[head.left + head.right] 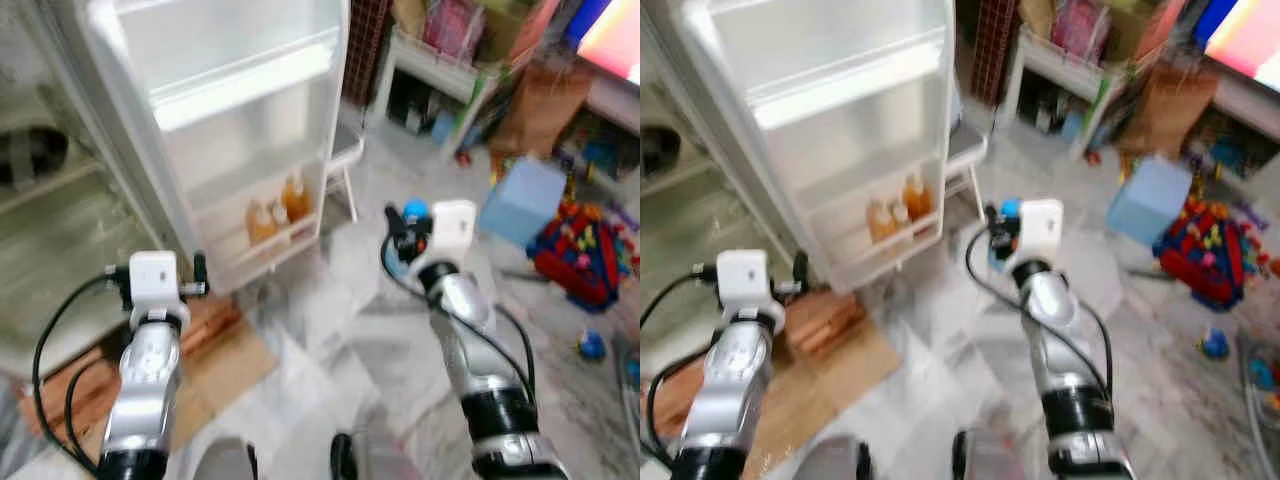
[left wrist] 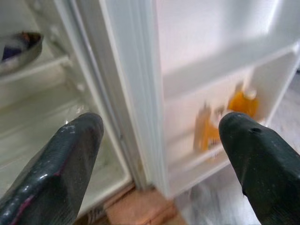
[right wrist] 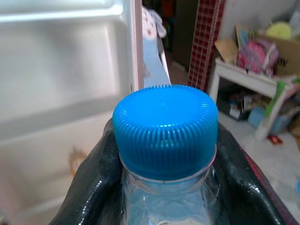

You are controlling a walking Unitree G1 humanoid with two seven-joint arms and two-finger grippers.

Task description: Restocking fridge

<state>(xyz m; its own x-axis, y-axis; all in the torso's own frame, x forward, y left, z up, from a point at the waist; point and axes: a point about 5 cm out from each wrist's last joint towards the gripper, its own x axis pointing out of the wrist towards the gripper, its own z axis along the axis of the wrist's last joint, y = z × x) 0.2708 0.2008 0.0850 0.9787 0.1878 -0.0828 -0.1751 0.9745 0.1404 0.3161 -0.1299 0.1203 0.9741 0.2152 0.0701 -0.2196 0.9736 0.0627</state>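
Note:
The white fridge door [image 1: 240, 110] stands open ahead, with orange bottles [image 1: 278, 212] in its lowest door shelf. To its left lies the fridge interior [image 1: 60, 250] with pale shelves. My right gripper [image 1: 405, 235] is shut on a clear water bottle with a blue cap [image 3: 165, 129], held upright to the right of the door; the cap [image 1: 415, 210] shows above the fingers. Low on the left, my left gripper [image 2: 159, 140] is open and empty, pointing at the door's hinge edge, its fingers [image 2: 56, 164] spread wide.
Wooden boards and cardboard [image 1: 215, 345] lie on the marble floor below the fridge. A white shelf unit [image 1: 440, 75], a blue box [image 1: 522, 198] and a pile of toys [image 1: 580, 250] clutter the right. A white stool [image 1: 342, 160] stands behind the door.

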